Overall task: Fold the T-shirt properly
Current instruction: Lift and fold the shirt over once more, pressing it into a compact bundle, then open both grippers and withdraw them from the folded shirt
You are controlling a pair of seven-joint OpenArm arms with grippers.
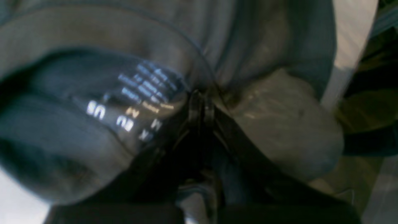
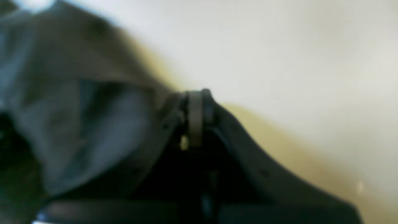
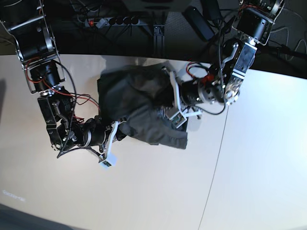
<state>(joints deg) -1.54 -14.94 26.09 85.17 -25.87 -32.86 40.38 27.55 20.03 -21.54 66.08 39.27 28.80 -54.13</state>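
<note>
Left hand [image 1: 201, 104]: fingers together, apparently clamped on the T-shirt [image 1: 289, 121] beside the neck opening. Right hand [image 2: 196, 99]: fingers together too, looks to have a pinch of hem or edge; exact amount of cloth caught, cannot tell.

T-shirt is bunched and partly lifted off the surface [image 3: 158, 191], between the hands and spreading beyond both, away toward the arms' far side in the base view. No neat panel or square outline yet. Step, as judged: gripping and straightening ahead of a proper fold; early stage. Next move calls for both hands drawing apart together, so the cloth comes taut before it is laid flat. Risk: a shallow pinch slipping at the right hand.

Left wrist view gives the white print [image 1: 124, 121] inside the neck, just beside the hand; base view shows it too, small. Right wrist view gives bare surface on one side of the hand, cloth on the other. Only base shows the whole spread.
</note>
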